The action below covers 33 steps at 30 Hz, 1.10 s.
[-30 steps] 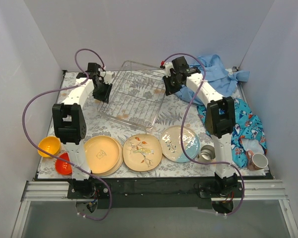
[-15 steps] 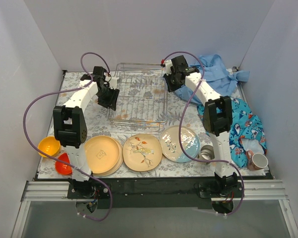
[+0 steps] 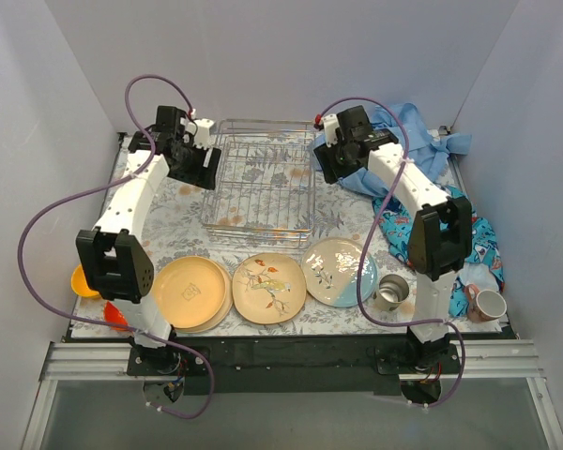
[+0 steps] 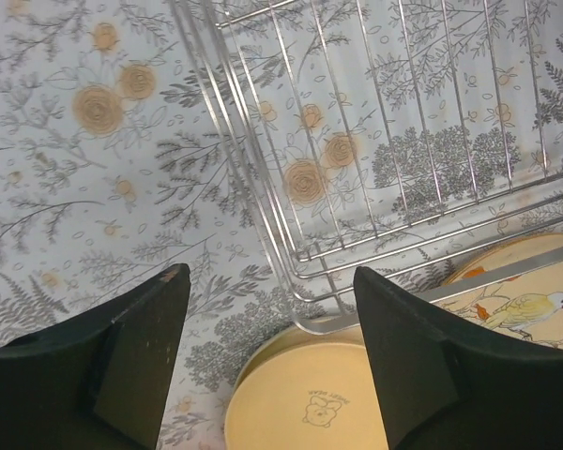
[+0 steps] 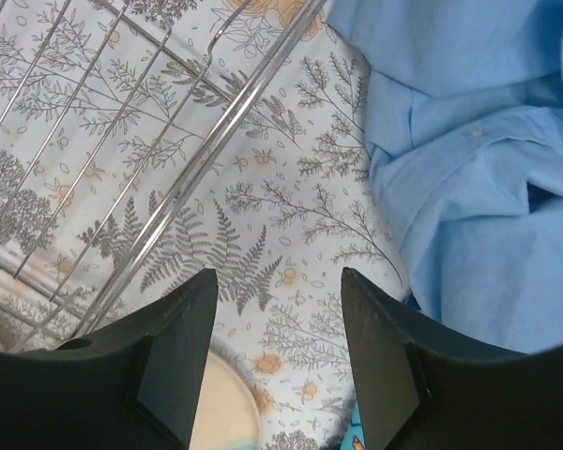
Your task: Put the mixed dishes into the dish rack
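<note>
The dish rack (image 3: 259, 228), silver wire and holding nothing, sits flat on the flowered table at the back centre. My left gripper (image 3: 195, 165) hovers open just off its left side, and my right gripper (image 3: 330, 161) hovers open off its right side. In the left wrist view the open left gripper (image 4: 270, 272) frames the dish rack's (image 4: 249, 159) near corner and a yellow-tan plate (image 4: 310, 398). Along the front lie two stacked yellow-tan plates (image 3: 190, 291), a floral plate (image 3: 268, 288) and a cream-and-blue plate (image 3: 340, 271). An orange bowl (image 3: 78, 279) and a red bowl (image 3: 118, 314) sit at the front left.
A metal cup (image 3: 391, 290) stands at the front right, with a pink-and-white mug (image 3: 486, 304) beyond it. A plain blue cloth (image 3: 408, 141) lies behind the right gripper (image 5: 278, 274), and a patterned blue cloth (image 3: 464, 234) covers the right side. White walls close in on three sides.
The rack was turned askew between both grippers and now lies straight on the table. Both grippers have opened and drawn back from its sides.
</note>
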{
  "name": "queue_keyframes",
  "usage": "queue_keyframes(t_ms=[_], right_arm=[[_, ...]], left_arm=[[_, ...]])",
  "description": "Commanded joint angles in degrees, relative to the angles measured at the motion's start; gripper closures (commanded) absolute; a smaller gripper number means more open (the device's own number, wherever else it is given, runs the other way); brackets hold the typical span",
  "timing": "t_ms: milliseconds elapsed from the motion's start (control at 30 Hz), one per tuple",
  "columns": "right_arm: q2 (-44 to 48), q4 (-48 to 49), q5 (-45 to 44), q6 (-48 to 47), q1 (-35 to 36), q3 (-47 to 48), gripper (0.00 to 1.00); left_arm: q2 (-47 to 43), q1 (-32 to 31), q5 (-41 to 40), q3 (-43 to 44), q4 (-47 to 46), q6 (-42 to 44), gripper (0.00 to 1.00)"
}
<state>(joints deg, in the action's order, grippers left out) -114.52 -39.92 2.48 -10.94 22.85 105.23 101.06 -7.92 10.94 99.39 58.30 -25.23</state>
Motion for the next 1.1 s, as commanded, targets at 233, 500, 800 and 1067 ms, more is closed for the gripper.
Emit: queue_keyframes(t_ms=[233,500,800,1067], right_arm=[[10.45,-1.82,7.53,-0.92,-2.64,-6.79,0.33],[18.10,-8.06,19.48,-8.91,-2.64,-10.57,0.32],[29.25,-12.37,17.75,-22.28,2.20,-25.58,0.36],[36.55,-24.58,11.33,-25.71,-1.93,-33.51,0.39]], left_arm=[[-12.44,7.83,-18.23,-6.40,8.32,5.72,0.30],[-19.75,7.84,0.37,-18.41,10.61,17.92,0.33],[-22.30,7.84,9.79,-29.61,3.14,24.53,0.39],[-22.40,7.84,12.00,-26.55,-3.55,21.37,0.37]])
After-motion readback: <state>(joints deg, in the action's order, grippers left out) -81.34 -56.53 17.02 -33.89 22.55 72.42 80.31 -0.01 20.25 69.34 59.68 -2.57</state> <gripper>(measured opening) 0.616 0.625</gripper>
